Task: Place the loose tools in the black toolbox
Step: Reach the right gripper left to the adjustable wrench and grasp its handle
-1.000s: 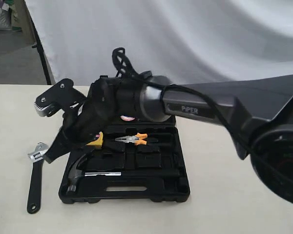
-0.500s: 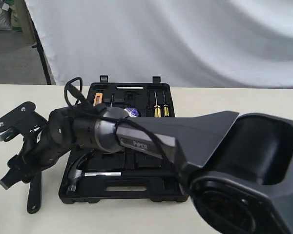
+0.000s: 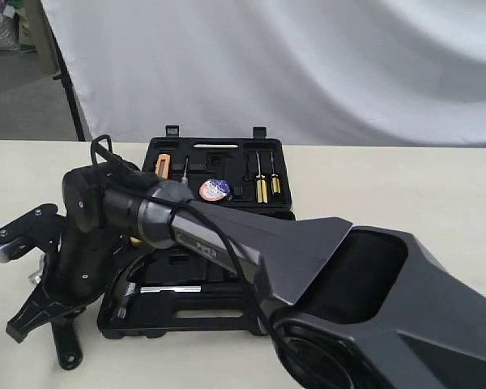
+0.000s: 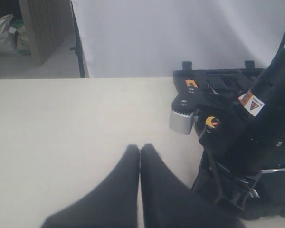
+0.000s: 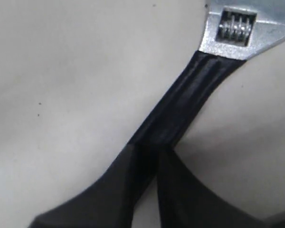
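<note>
The black-handled adjustable wrench lies on the table left of the black toolbox. Its silver head shows in the right wrist view. My right gripper has reached across and is closing on the wrench's handle. In the exterior view that gripper hides most of the wrench, and only the handle end and a bit of the silver head show. The claw hammer rests in the toolbox's near half. The bluish tape roll sits in the far half. My left gripper is shut on nothing above bare table.
Yellow-handled screwdrivers and an orange-handled tool sit in the toolbox's far half. My right arm crosses over the toolbox's near half. A white backdrop hangs behind the table.
My right arm has swung left and down from above the toolbox onto the wrench. The wrench's handle end has shifted slightly to the right and nearer.
</note>
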`<state>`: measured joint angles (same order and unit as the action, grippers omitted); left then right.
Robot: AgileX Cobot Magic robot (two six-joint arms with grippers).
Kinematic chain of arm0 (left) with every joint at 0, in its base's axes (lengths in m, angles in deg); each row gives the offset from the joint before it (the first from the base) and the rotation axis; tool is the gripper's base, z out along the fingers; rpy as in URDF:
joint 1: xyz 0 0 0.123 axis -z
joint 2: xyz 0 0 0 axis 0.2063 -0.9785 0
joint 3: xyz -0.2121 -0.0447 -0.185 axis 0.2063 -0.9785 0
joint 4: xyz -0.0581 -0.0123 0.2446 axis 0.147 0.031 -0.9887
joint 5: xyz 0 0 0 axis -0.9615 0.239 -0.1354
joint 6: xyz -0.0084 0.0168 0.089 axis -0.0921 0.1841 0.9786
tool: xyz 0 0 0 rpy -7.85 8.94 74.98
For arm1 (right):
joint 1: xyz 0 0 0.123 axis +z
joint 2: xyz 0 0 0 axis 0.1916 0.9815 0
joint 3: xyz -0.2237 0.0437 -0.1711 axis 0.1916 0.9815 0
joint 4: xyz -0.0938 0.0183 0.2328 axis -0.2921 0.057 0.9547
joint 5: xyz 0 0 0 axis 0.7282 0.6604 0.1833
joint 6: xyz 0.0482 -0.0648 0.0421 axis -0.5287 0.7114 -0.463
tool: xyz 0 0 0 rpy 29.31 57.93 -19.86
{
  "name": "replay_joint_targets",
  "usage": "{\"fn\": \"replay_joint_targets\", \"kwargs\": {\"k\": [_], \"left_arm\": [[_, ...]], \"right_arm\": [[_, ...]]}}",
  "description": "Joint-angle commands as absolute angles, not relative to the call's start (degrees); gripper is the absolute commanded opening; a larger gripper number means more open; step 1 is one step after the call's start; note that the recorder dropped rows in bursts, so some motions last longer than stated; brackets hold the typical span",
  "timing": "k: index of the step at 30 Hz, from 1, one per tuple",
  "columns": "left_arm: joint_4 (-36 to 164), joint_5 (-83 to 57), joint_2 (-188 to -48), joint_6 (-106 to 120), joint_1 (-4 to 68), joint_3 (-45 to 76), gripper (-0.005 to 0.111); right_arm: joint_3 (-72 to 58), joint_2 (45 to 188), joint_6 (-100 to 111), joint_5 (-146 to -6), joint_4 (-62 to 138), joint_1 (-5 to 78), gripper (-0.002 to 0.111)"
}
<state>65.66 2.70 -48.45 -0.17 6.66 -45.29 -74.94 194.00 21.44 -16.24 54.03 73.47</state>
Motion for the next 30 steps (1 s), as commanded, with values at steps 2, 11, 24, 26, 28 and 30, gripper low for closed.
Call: {"fn": "replay_joint_targets", "kwargs": {"k": [2,11,24,26,28,30], "left_arm": [[66.12,2.67,-48.26,-0.17,7.17,-45.38,0.001],[66.12,2.67,-48.26,-0.17,7.17,-45.38,0.001],[66.12,2.67,-48.26,-0.17,7.17,-45.38,0.001],[66.12,2.67,-48.26,-0.17,7.17,-45.38,0.001],[66.12,2.67,-48.26,-0.17,7.17,-45.38,0.001],[66.12,2.67,-48.26,-0.17,7.17,-45.38,0.001]], "right_arm": [[-74.54,194.7,19.04,-5.74,53.29,74.58,0.004],[-74.21,190.68,17.35,-5.74,53.74,75.23,0.004],[-74.21,187.54,13.52,-9.75,50.1,75.23,0.074],[-74.21,188.65,13.7,-13.45,50.0,75.23,0.075],[-74.21,189.77,14.28,-16.09,50.0,75.23,0.074],[-74.32,190.72,14.29,-18.21,50.0,75.23,0.074]]}}
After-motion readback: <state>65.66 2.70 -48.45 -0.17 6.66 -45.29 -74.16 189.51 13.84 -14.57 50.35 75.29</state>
